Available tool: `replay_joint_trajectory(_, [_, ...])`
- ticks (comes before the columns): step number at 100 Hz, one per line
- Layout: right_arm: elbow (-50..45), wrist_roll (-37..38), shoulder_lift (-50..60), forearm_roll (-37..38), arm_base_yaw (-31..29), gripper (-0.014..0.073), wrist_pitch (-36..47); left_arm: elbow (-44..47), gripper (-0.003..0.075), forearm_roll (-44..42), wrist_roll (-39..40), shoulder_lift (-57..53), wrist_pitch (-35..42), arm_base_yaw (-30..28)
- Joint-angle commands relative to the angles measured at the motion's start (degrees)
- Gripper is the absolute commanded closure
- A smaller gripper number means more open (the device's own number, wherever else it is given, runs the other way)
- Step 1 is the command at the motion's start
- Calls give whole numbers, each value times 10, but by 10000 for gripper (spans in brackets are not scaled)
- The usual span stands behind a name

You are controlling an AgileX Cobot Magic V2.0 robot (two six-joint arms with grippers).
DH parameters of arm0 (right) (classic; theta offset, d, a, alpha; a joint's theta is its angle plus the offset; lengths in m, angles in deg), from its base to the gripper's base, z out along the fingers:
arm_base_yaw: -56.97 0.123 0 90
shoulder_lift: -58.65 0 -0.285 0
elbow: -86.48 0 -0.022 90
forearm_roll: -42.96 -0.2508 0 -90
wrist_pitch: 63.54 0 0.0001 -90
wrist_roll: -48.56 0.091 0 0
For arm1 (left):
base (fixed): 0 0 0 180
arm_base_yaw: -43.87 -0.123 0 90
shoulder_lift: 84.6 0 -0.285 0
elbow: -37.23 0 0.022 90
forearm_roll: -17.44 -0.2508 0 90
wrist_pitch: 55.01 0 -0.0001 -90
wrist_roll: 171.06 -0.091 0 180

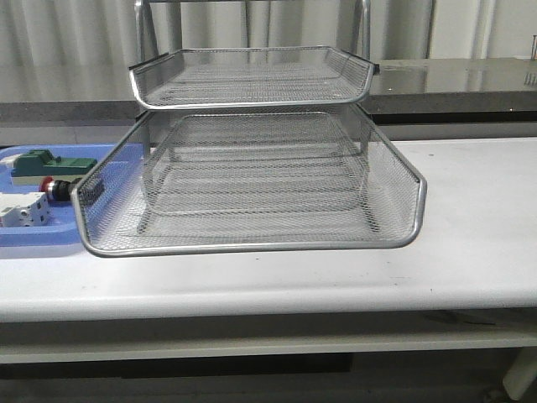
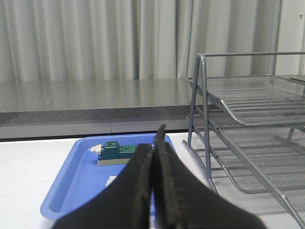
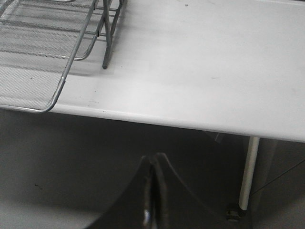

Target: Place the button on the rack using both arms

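The button (image 1: pixel 55 188), red-headed with a dark body, lies in the blue tray (image 1: pixel 50 238) at the table's left, partly behind the rack's rim. The silver wire-mesh rack (image 1: pixel 252 246) stands mid-table with its lower tray pulled out toward the front. Neither gripper shows in the front view. My left gripper (image 2: pixel 153 145) is shut with nothing in it, hanging in front of the blue tray (image 2: pixel 71 186), and its fingers hide the button there. My right gripper (image 3: pixel 153 163) is shut and empty, above the table's height and out past its front edge, off the rack's (image 3: pixel 62 81) right front corner.
A green block (image 1: pixel 46 163) and a white breaker block (image 1: pixel 23 210) share the blue tray with the button. The green block (image 2: pixel 116 151) also shows past the left fingers. A grey counter (image 1: pixel 453 80) runs behind the white table (image 1: pixel 470 218). A table leg (image 3: pixel 248 171) stands at the right.
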Motion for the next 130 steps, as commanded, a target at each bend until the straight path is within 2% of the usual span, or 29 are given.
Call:
replay_joint_trajectory(1, [17,-6,-5,6,-2,664,38,20,741,1,5,-18,42,3])
replay_joint_trajectory(18, [17,-6,-5,6,-2,664,38,13,741,3,5,-18,74,3])
replay_joint_trajectory(31, [17,-6,-5,6,-2,664,38,-29,741,66,5,-3,5,3])
replay_joint_trajectory(45, [17,-6,-5,6,-2,664,38,-110,741,73,5,57,-56,3])
replay_joint_trajectory(64, [17,-6,-5,6,-2,664,38,-277,741,90,4,220,-158,3])
replay_joint_trajectory(82, [17,-6,-5,6,-2,664,38,-465,741,36,-2,397,-277,3])
replay_joint_trajectory(95, [17,-6,-5,6,-2,664,38,-582,741,27,-2,520,-329,3])
replay_joint_trajectory(130, [17,-6,-5,6,-2,664,38,-767,740,-3,-3,755,-421,3])
